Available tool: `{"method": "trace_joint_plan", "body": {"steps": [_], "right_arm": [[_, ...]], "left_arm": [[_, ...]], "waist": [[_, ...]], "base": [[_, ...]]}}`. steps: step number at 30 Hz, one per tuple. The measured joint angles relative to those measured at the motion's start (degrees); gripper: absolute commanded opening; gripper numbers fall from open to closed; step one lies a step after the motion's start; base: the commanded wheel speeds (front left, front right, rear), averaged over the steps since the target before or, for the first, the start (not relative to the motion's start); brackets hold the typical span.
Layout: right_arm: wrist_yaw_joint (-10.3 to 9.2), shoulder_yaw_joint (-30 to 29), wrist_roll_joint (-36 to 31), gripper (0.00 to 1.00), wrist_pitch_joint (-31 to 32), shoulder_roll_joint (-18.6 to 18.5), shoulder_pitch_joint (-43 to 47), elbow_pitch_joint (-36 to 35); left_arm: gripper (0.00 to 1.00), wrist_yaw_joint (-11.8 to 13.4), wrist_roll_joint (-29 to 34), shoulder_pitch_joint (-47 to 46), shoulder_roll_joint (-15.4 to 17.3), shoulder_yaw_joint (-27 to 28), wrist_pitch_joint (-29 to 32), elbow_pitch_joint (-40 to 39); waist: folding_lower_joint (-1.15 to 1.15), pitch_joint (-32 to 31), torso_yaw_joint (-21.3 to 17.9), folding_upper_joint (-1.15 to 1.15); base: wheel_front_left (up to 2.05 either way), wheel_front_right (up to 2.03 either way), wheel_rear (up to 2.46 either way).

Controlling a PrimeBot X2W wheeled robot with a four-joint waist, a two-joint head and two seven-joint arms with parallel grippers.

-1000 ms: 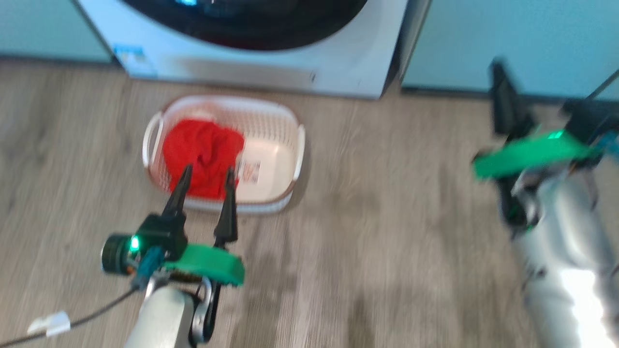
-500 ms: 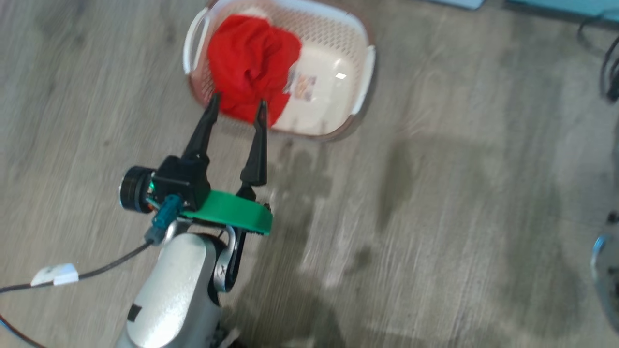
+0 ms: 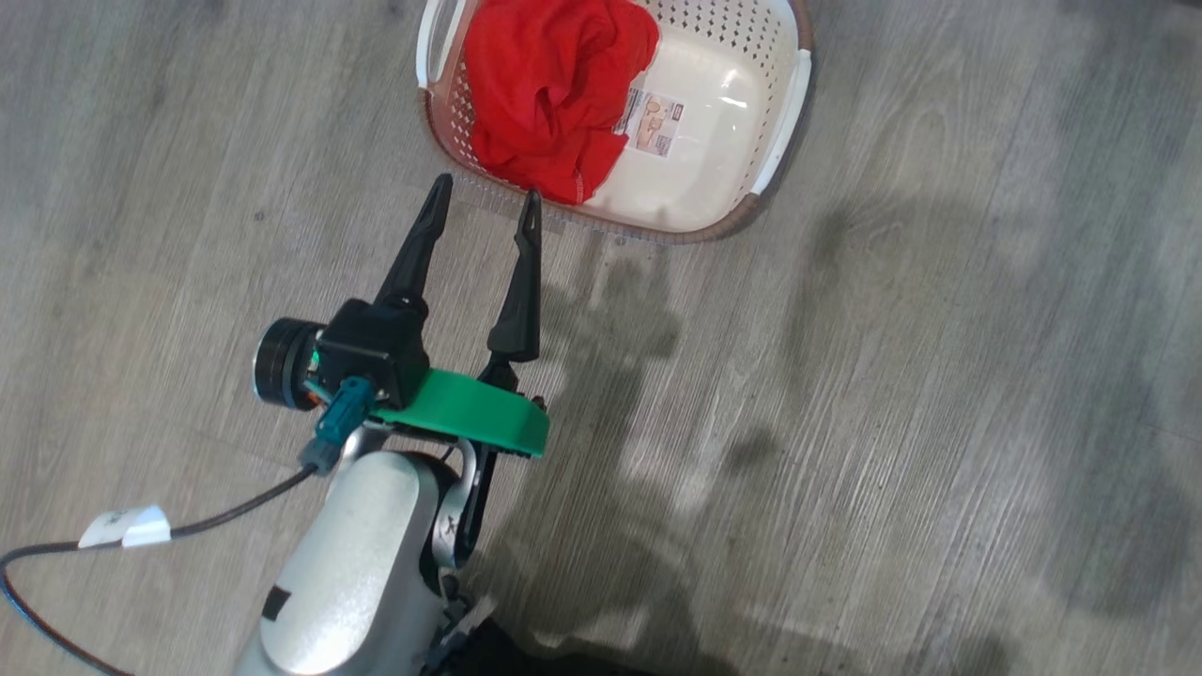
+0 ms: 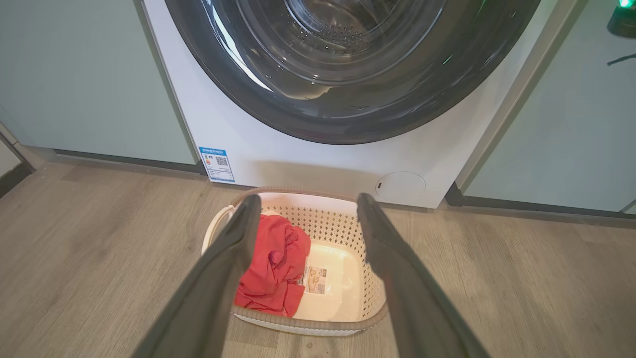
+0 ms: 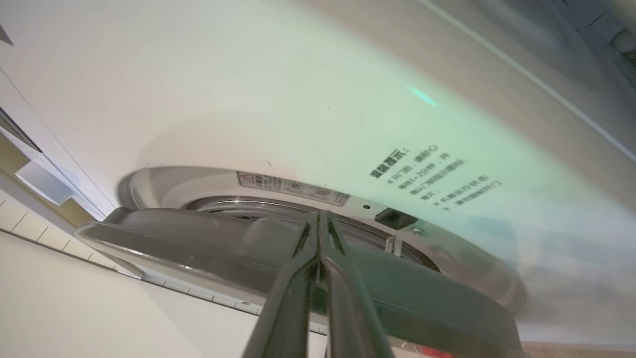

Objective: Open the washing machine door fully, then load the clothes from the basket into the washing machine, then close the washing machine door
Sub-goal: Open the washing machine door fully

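Observation:
The white perforated basket stands on the floor with the red clothes heaped in its left half. My left gripper is open and empty, its tips just short of the basket's near rim. The left wrist view looks between the left gripper fingers down at the basket, the clothes and the white washing machine with its black-rimmed door. My right gripper is shut, its tips at the edge of the door, which stands a little off the washing machine.
Pale teal cabinets flank the machine on both sides. A blue sticker and a round filter cap mark its lower front. Wood floor spreads around the basket. A tagged cable trails from my left arm.
The head camera has tipped down: the machine and my right arm left its picture and the basket slid up. My left gripper stays open near the basket's near rim.

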Motion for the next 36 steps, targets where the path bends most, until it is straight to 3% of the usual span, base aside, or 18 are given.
{"method": "trace_joint_plan", "body": {"steps": [8,16,28,36], "right_arm": [[0.0,0.0,-0.3,0.0,5.9,-0.9,-5.9,7.2],[-0.04,3.2,-3.1,0.0,10.0,-3.3,-9.1,9.1],[-0.04,2.6,2.7,0.0,20.4,-3.8,-8.5,9.9],[-0.04,2.7,4.3,0.0,23.1,-3.4,-4.1,9.0]], "left_arm": [[1.0,0.6,-0.1,-1.2,0.0,-0.7,0.0,-0.3],[1.0,1.0,-0.6,-1.3,-0.1,-1.4,0.0,-1.9],[1.0,1.3,-1.1,-1.2,-0.1,-2.4,0.0,-2.0],[1.0,1.2,-1.4,-1.0,-0.1,-2.2,0.0,-1.8]], "waist": [[0.0,1.0,0.8,0.0],[0.0,1.7,1.8,0.0],[0.0,0.1,2.6,0.01],[0.0,-1.9,2.5,0.01]], "base": [[0.0,0.0,0.0],[0.0,0.0,0.0],[0.0,0.0,0.0],[0.0,0.0,0.0]]}}
